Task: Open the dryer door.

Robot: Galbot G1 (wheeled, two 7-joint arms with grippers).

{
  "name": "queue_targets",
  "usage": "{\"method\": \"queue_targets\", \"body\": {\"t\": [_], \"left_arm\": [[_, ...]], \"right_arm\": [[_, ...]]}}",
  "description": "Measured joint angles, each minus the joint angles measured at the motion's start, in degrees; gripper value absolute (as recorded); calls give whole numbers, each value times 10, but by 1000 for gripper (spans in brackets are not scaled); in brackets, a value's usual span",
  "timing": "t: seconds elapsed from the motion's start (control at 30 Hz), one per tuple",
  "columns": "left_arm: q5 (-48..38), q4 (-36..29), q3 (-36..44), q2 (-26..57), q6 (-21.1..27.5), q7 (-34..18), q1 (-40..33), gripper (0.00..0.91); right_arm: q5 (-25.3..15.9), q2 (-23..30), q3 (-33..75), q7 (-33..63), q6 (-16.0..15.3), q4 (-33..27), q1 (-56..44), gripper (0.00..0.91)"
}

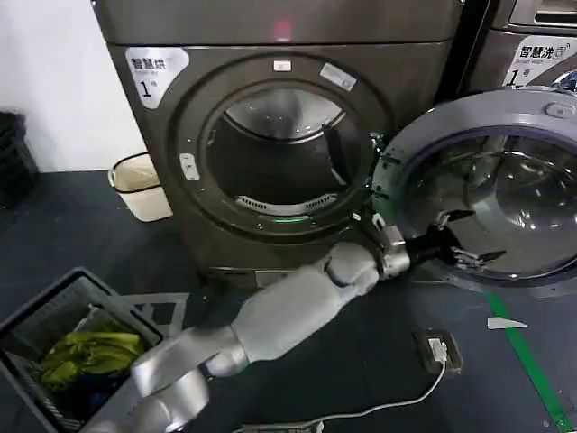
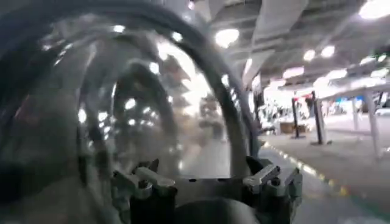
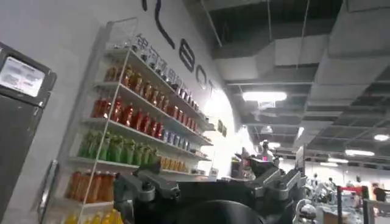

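Observation:
The dryer door (image 1: 448, 115) stands swung wide to the right of the machine, its grey plastic rim and bulging clear glass facing me. The dark drum opening (image 1: 279, 158) is uncovered. My left arm reaches across from the lower left, and my left gripper (image 1: 467, 240) is open against the lower left part of the door's inner glass, with nothing between its fingers. In the left wrist view the door glass (image 2: 122, 103) bulges just beyond the open left gripper (image 2: 207, 178). My right gripper (image 3: 210, 182) is open and empty, pointing up at distant shelves and ceiling.
A grey laundry basket (image 1: 36, 316) with green clothes sits at the lower left. A white bin (image 1: 140, 185) stands left of the dryer. A plug and cable (image 1: 439, 349) and a green tape line (image 1: 527, 361) lie on the floor. A neighbouring machine (image 1: 532, 41) stands behind the door.

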Motion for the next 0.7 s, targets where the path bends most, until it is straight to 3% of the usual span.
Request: {"method": "queue_targets", "body": {"t": [0.13, 0.37, 0.53, 0.7], "left_arm": [[-36, -29, 8, 12, -48, -1, 6, 907], [-56, -83, 26, 110, -93, -27, 9, 907], [-66, -132, 31, 183, -103, -16, 15, 907], [-23, -172, 24, 268, -99, 10, 23, 907]], "right_arm": [[0, 0, -3, 0, 1, 4, 5, 907], [-1, -2, -5, 0, 1, 12, 9, 907], [-1, -4, 1, -1, 0, 17, 8, 907], [-8, -9, 5, -3, -1, 10, 19, 907]]}}
